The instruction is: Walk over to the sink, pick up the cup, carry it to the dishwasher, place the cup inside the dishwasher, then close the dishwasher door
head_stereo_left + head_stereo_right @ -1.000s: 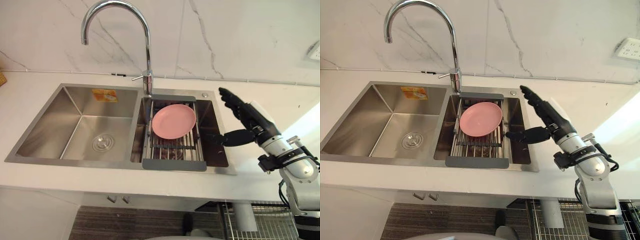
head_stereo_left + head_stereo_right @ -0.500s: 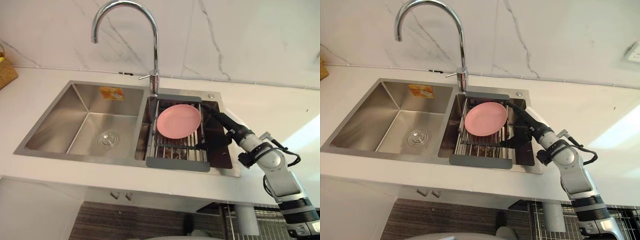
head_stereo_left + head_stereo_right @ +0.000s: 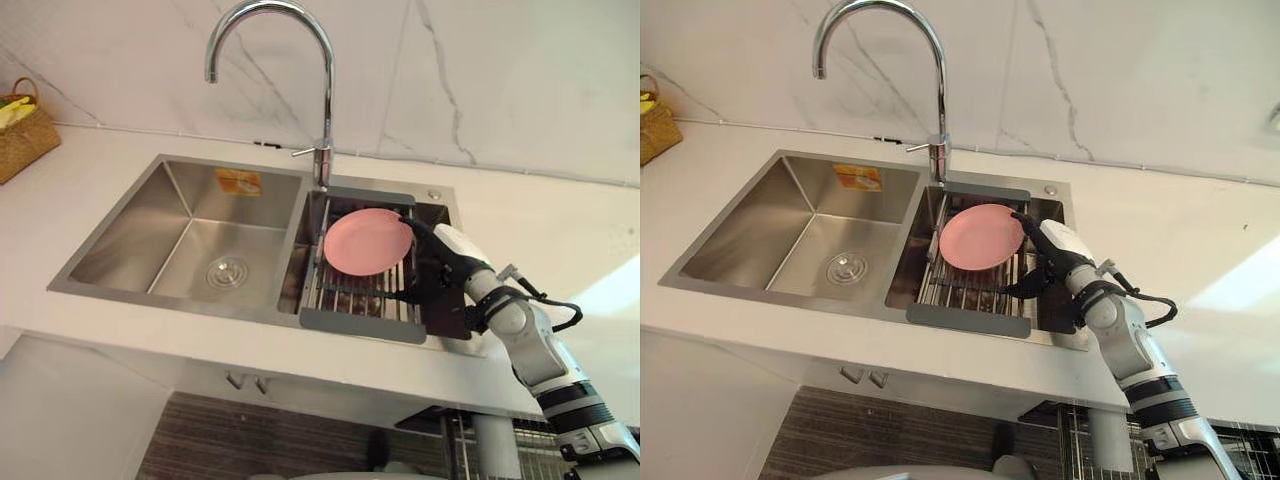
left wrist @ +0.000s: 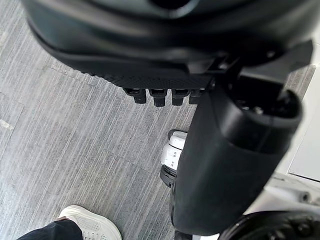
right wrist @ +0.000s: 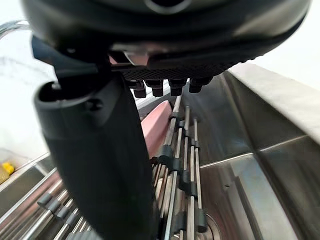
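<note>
Right hand sits inside the right basin of the sink, fingers spread loose, just right of the pink plate resting on the drying rack. Left hand hangs relaxed above the floor.

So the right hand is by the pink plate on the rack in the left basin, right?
No: the rack with the pink plate sits in the right basin, as the left eye view shows. The right hand is by that plate.
</note>
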